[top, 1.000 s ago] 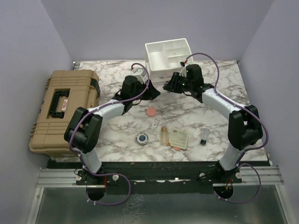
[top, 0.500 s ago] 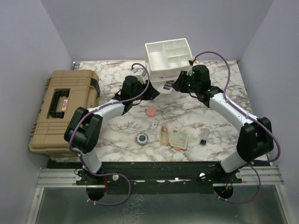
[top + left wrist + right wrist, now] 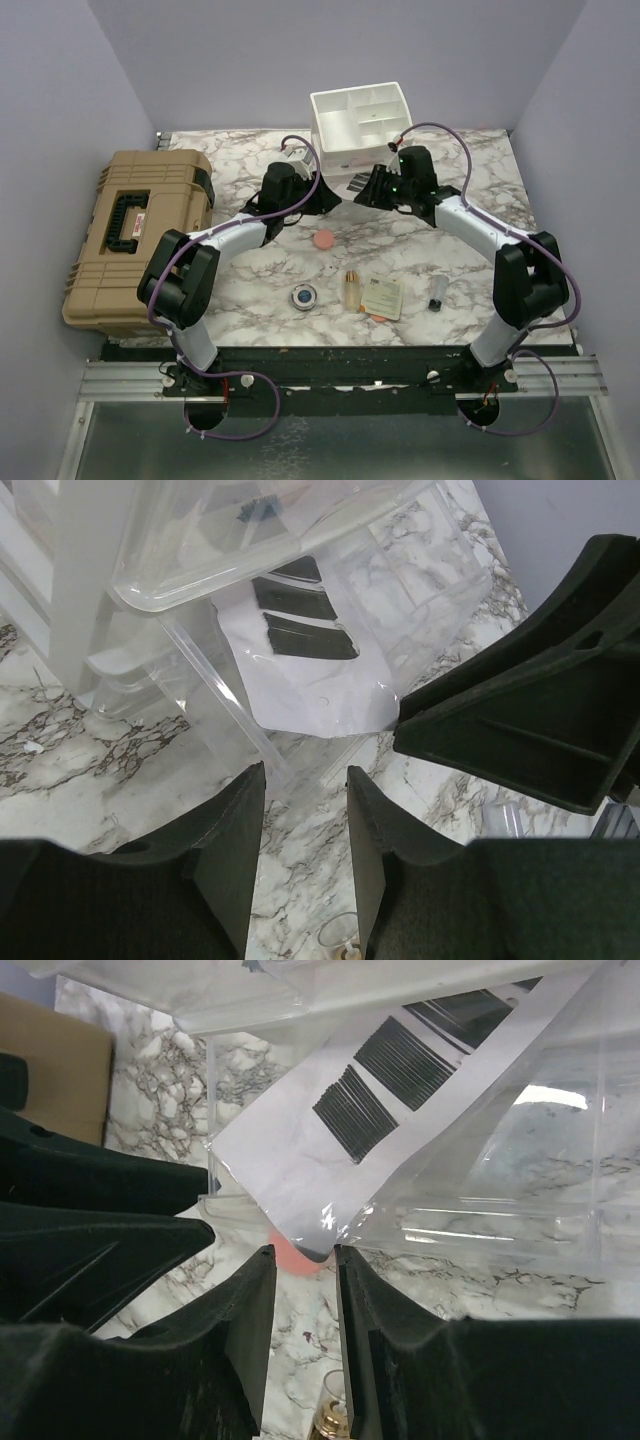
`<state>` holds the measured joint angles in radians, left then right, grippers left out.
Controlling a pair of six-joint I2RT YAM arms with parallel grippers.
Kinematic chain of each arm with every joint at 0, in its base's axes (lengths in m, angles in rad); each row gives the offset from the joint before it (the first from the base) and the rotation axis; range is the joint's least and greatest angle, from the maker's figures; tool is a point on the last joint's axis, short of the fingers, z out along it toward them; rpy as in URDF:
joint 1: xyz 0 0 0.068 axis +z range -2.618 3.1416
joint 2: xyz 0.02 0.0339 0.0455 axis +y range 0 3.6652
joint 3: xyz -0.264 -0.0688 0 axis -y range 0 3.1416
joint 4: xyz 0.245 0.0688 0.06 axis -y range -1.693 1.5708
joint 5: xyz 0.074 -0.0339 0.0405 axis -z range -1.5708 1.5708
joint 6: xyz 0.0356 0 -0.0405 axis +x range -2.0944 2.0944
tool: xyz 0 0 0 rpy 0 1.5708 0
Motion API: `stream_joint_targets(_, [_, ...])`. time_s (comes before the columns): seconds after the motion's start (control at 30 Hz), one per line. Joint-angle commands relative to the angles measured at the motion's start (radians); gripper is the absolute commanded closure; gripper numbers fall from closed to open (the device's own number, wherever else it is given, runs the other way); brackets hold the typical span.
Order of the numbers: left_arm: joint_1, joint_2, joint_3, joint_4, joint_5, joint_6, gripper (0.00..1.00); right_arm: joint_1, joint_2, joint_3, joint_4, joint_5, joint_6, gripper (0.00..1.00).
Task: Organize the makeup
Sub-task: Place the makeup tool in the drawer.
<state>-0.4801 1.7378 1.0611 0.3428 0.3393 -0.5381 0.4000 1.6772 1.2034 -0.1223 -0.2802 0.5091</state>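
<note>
The black strip palette (image 3: 305, 640), black strips on a white card in a clear packet, lies in a clear drawer (image 3: 232, 712) pulled out of the white organizer (image 3: 358, 115). My right gripper (image 3: 303, 1265) is open, with the packet's lower corner (image 3: 300, 1222) just at its fingertips. My left gripper (image 3: 305, 780) is open at the drawer's front corner and holds nothing. In the top view the left gripper (image 3: 335, 197) and right gripper (image 3: 362, 188) meet in front of the organizer. The pink puff (image 3: 323, 241), blue compact (image 3: 303, 297), amber bottle (image 3: 351, 290), cream sachet (image 3: 382, 297) and dark vial (image 3: 437, 293) lie on the marble table.
A big tan hard case (image 3: 135, 235) stands at the table's left edge. The right gripper's black body (image 3: 530, 720) is close beside my left fingers. The organizer stands at the back middle against the wall.
The right arm swung outward to the right, then came back; its gripper is again at the drawer's front with the packet corner at its tips. The left arm has not moved.
</note>
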Motion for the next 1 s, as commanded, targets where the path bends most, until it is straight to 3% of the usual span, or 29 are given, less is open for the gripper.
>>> stream_joint_targets(0.0, [-0.006,0.003,0.029,0.008,-0.01,0.003,0.61,0.004,0.057,0.046,0.034,-0.041,0.033,0.64])
stream_joint_targets(0.2, [-0.006,0.003,0.036,0.006,-0.008,0.003,0.61,0.005,0.117,0.107,0.079,-0.091,0.061,0.64])
stream_joint_targets(0.57, [-0.006,0.017,0.045,-0.006,-0.012,0.01,0.66,0.004,0.068,0.05,0.243,-0.11,0.165,0.64])
stream_joint_targets(0.83, [-0.006,0.021,0.055,-0.044,-0.019,0.035,0.71,0.003,0.061,0.062,0.25,-0.154,0.216,0.63])
stream_joint_targets(0.97, [-0.006,0.025,0.059,-0.067,-0.029,0.046,0.74,0.003,0.005,0.044,0.287,-0.101,0.231,0.59])
